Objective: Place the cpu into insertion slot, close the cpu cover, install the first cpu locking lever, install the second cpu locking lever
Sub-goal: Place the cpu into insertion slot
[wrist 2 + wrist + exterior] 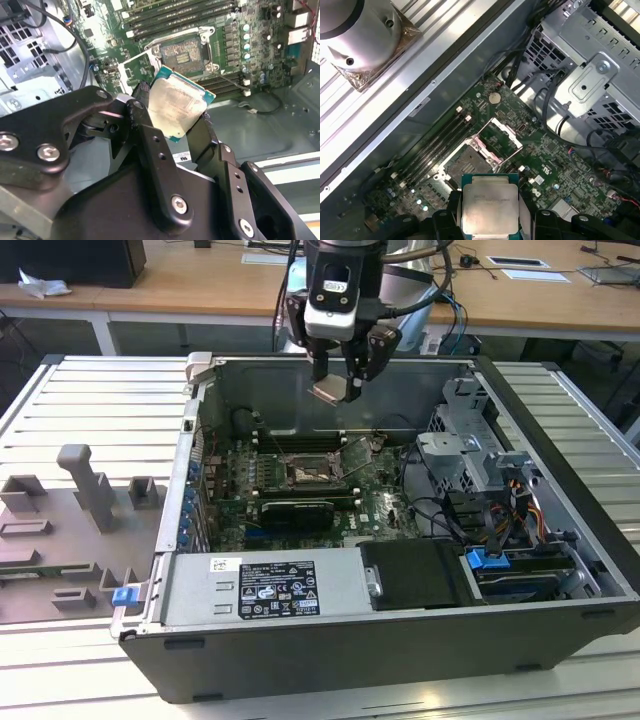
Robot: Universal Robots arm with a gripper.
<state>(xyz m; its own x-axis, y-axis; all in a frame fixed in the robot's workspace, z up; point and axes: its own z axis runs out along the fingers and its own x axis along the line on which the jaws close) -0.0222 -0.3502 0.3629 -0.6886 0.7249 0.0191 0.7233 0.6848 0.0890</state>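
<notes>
My gripper (336, 386) hangs above the open computer case, shut on the cpu (329, 391), a small square chip with a silvery top. In both wrist views the black fingers (144, 127) clamp the cpu (177, 107) (489, 207) by two opposite edges. The insertion slot (309, 475) (183, 50) (465, 161) lies well below on the green motherboard, bare, with its contacts showing. The cpu cover (134, 71) (503, 134) stands swung up beside the slot. A thin wire locking lever (231, 83) sticks out free next to the slot.
Long black memory sticks (175, 15) run along one side of the slot. A metal drive cage (470, 445) with cables stands at the exterior view's right, and a power supply (270, 588) lies along the front. A grey fixture (80, 515) sits outside the case, left.
</notes>
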